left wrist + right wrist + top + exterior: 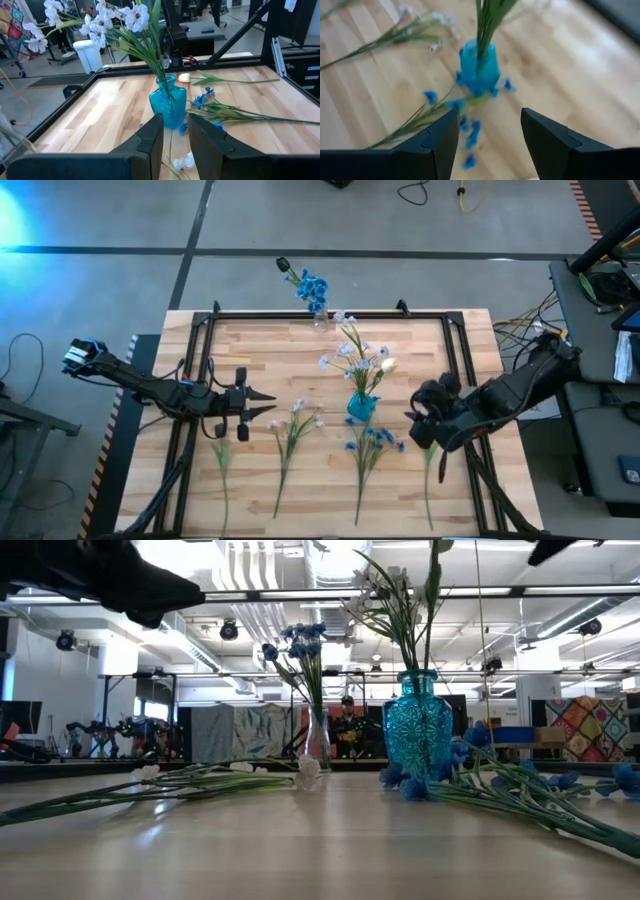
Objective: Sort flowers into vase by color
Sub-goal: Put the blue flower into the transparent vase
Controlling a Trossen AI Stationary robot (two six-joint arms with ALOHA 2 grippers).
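**Flower sorting: table status**

A faceted turquoise glass vase [361, 406] stands upright right of centre in the high view, holding a bunch of pale white-pink sprays [355, 352] on green stems. At the upper edge of the table, centre of frame, a slim clear glass vase [320, 317] holds bright blue flower clusters [311, 286]; in the low view it stands behind and left of the turquoise vase [417, 730].

Four loose stems lie flat along the lower part of the wooden table [270, 350] in the high view. A thin green stem [222, 465] lies lower left. A white-pink spray stem [292, 435] lies left of centre. A blue-headed stem [368, 455] lies just below the turquoise vase, its heads close to the vase base. A further green stem [430, 470] lies lower right.

The left gripper [268, 404] hovers mid-left of the frame, pointing toward the vase; its fingers [150, 137] stand slightly parted with nothing between them. The right gripper [418, 423] hovers just right of the turquoise vase; in its wrist view the fingers [442, 137] stand partly open and empty, with the vase [479, 67] and blue heads below.
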